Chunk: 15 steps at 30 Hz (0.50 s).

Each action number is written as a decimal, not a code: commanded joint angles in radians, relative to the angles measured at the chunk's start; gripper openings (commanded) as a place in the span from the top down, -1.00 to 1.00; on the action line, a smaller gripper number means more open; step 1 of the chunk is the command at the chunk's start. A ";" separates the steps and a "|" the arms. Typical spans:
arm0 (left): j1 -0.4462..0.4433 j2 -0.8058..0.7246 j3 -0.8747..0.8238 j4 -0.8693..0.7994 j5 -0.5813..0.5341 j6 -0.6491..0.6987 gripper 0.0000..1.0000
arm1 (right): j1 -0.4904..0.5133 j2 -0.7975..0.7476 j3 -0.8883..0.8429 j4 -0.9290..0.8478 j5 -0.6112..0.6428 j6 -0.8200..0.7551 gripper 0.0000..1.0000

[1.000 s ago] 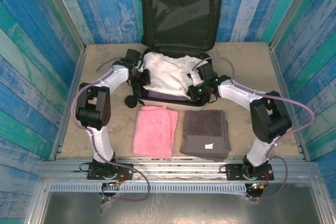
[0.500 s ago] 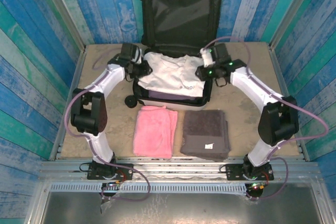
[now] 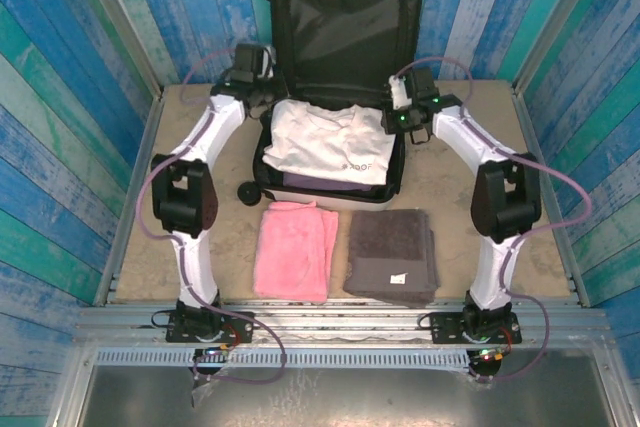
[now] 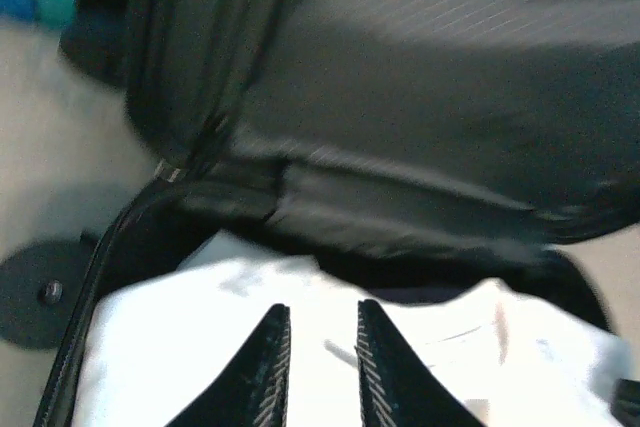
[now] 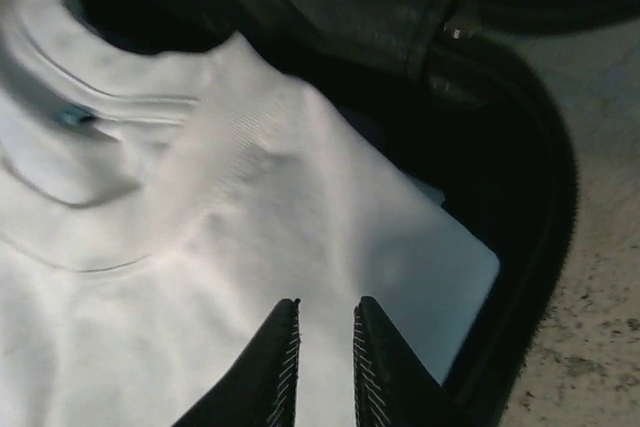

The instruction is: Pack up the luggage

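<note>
Left gripper (image 4: pixel 322 309) (fingers slightly parted) hovers over white shirt (image 4: pixel 150 347) inside luggage (image 4: pixel 420 97), seemingly empty.

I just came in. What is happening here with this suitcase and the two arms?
Two robot arms are packing the luggage, which lies open on the table with its lid standing up. A white shirt lies inside. The left gripper and the right gripper hover over the shirt's far corners, jaws only narrowly apart, holding nothing. A pink towel and a grey towel lie folded in front, not yet packed.
</note>
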State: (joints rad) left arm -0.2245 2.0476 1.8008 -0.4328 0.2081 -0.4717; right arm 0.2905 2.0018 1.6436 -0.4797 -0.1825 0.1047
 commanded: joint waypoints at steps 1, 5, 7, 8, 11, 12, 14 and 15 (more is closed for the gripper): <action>-0.008 0.090 -0.072 0.021 -0.101 -0.030 0.67 | 0.009 0.062 0.021 -0.018 0.080 0.026 0.70; -0.018 0.134 -0.087 0.023 -0.156 -0.029 0.72 | 0.035 0.135 0.041 -0.021 0.163 0.024 0.70; -0.021 0.175 -0.069 0.016 -0.175 -0.021 0.73 | 0.061 0.171 0.064 -0.033 0.212 0.003 0.70; -0.022 0.197 -0.053 0.008 -0.166 -0.017 0.73 | 0.070 0.182 0.073 -0.039 0.228 -0.004 0.70; -0.028 0.267 0.003 -0.015 -0.132 -0.001 0.76 | 0.087 0.203 0.094 -0.052 0.247 -0.005 0.70; -0.031 0.281 0.013 -0.016 -0.124 0.002 0.76 | 0.087 0.201 0.094 -0.052 0.251 0.000 0.69; -0.035 0.286 0.013 0.000 -0.114 0.005 0.75 | 0.087 0.190 0.091 -0.051 0.267 0.000 0.67; -0.035 0.279 0.005 0.014 -0.112 0.005 0.73 | 0.087 0.180 0.090 -0.052 0.278 -0.001 0.64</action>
State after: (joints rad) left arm -0.2558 2.2360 1.8088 -0.4347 0.0837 -0.4831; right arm 0.3683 2.1536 1.7359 -0.4919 0.0513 0.1120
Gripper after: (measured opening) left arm 0.132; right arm 0.174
